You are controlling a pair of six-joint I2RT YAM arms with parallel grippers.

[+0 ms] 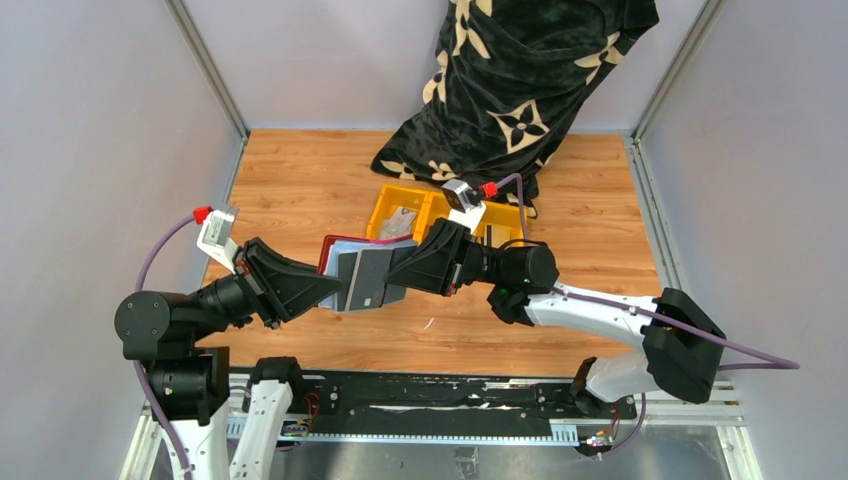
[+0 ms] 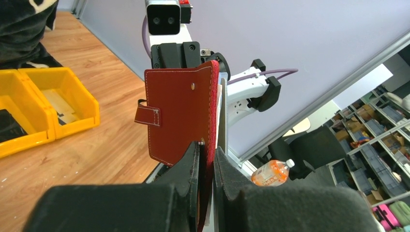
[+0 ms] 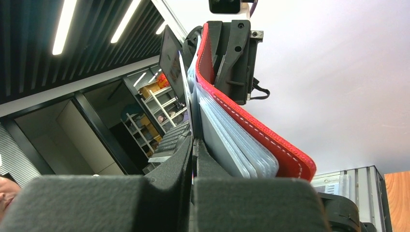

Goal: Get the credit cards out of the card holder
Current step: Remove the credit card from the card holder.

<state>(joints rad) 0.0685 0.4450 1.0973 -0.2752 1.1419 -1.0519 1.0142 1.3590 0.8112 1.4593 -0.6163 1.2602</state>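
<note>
The dark red card holder (image 1: 326, 256) hangs open in the air between both arms, its silvery-grey inside (image 1: 351, 254) facing up. My left gripper (image 1: 330, 290) is shut on its cover edge. In the left wrist view the red cover (image 2: 179, 116) with its snap tab (image 2: 147, 115) stands upright out of the left gripper (image 2: 207, 155). My right gripper (image 1: 398, 272) is shut on a dark grey credit card (image 1: 368, 280) that sticks out of the holder. In the right wrist view the right gripper (image 3: 193, 145) pinches the thin card (image 3: 170, 60) beside the clear sleeves (image 3: 227, 140) and red cover (image 3: 270, 145).
A yellow three-compartment bin (image 1: 385, 205) stands just behind the grippers with a flat pale card (image 1: 403, 222) in it; the bin also shows in the left wrist view (image 2: 72, 104). A black patterned cloth (image 1: 520, 90) lies at the back. Grey walls close in both sides.
</note>
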